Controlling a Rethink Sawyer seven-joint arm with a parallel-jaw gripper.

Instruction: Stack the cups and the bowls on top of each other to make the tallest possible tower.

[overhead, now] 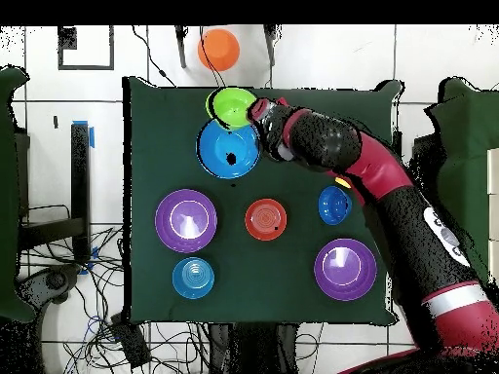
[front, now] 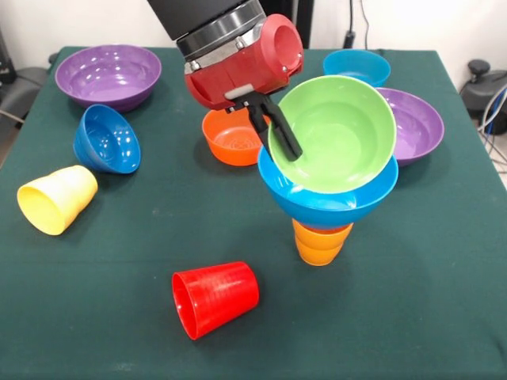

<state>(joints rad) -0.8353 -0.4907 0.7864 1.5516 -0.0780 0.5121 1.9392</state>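
The tower stands at the table's middle right: an orange cup (front: 321, 244) carries the large blue bowl (front: 329, 202), and the green bowl (front: 341, 131) is held tilted above it, its opening facing the camera. My gripper (front: 287, 146) is shut on the green bowl's left rim; one black finger (front: 277, 127) lies inside the bowl and the other is hidden behind it. In the overhead view the green bowl (overhead: 232, 105) lies beside the blue bowl (overhead: 228, 148), with the gripper (overhead: 255, 109) at its edge. A red cup (front: 214, 297) and a yellow cup (front: 55, 198) lie on their sides.
An orange bowl (front: 230, 138) sits just behind the gripper. A dark blue bowl (front: 107, 138) lies tipped at the left. Purple bowls stand at the far left (front: 108, 75) and the right (front: 416, 123). A cyan bowl (front: 356, 67) is at the far edge.
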